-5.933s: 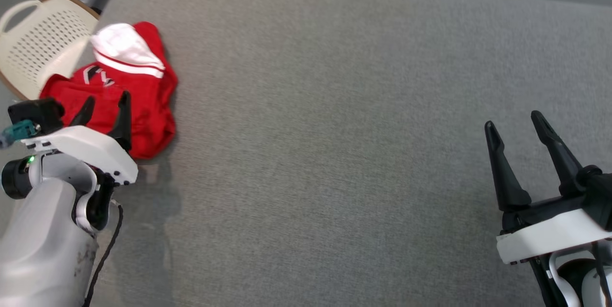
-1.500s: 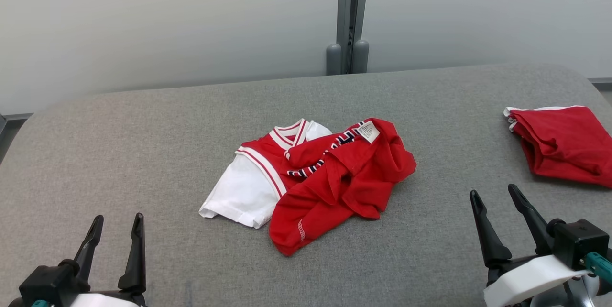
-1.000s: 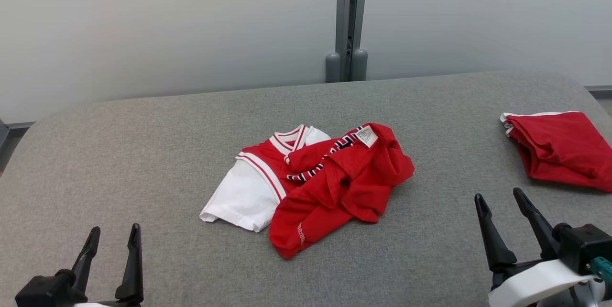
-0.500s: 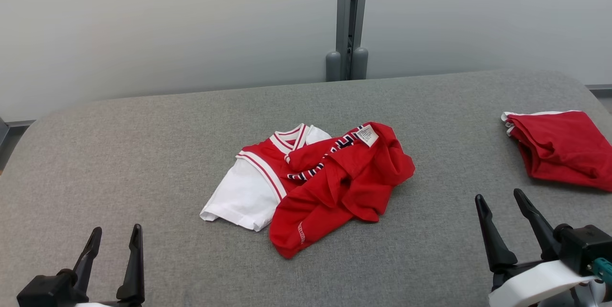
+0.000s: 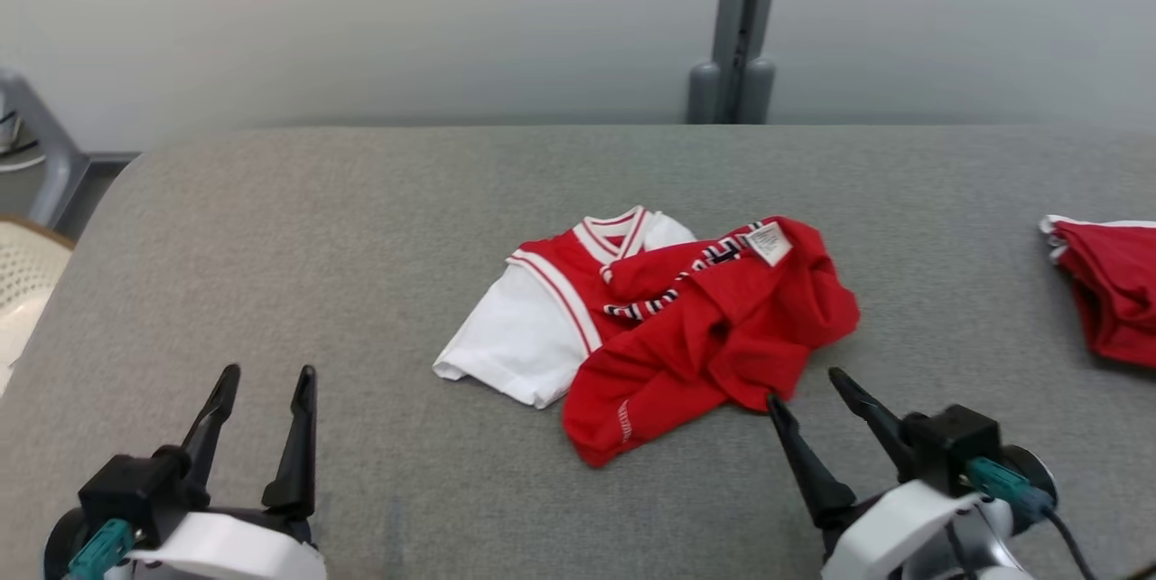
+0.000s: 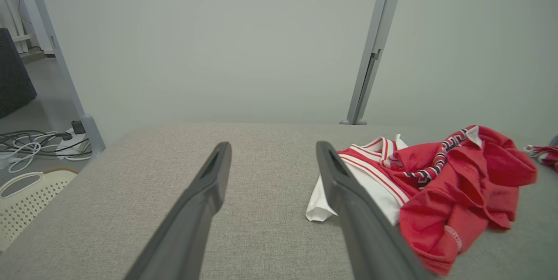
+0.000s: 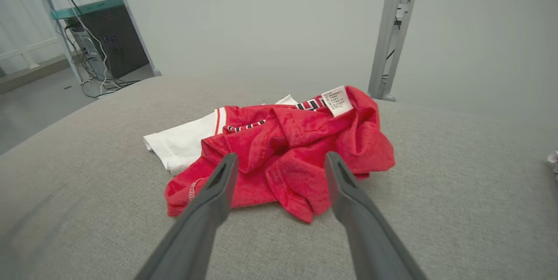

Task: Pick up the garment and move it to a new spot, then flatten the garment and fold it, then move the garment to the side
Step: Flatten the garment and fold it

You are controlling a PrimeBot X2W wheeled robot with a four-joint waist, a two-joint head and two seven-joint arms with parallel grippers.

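**Red-and-white garment [image 5: 668, 318]: right arm nearer**

Your left end effector [image 5: 268, 372], fingers apart, is well apart from the garment crumpled mid-way across the surface [image 5: 316, 228], long axis left-to-right. Your right end effector [image 5: 804, 386], also spread, sits just beside its near red edge.

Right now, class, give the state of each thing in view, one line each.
Red-and-white garment: crumpled on the table, unheld.
Second red garment: lying at the table's right side.
Left hand: open, empty.
Right hand: open, empty, close by the crumpled garment's near edge.
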